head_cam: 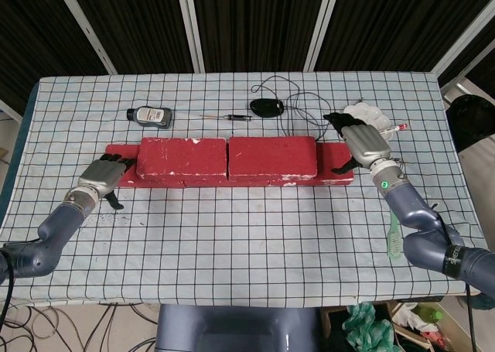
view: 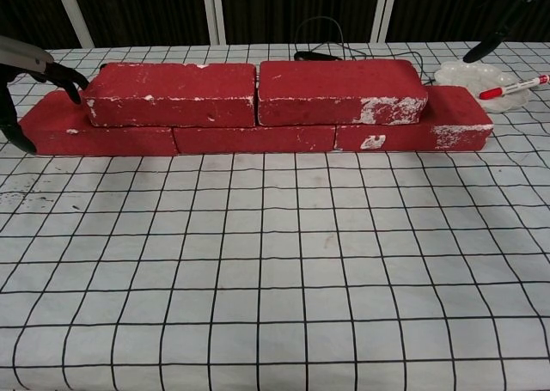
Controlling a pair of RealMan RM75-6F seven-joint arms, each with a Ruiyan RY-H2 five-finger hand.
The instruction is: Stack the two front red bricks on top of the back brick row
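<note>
two red bricks, the left top brick (head_cam: 182, 156) and the right top brick (head_cam: 272, 156), lie end to end, touching, on the back brick row (view: 249, 138) across the checked tablecloth (head_cam: 247, 236). the left hand (head_cam: 104, 176) sits at the row's left end, fingers spread, dark fingertips (view: 70, 77) against the left top brick's end face, gripping nothing. the right hand (head_cam: 362, 145) hovers at the row's right end, fingers apart, holding nothing; whether it touches the bricks is unclear.
</note>
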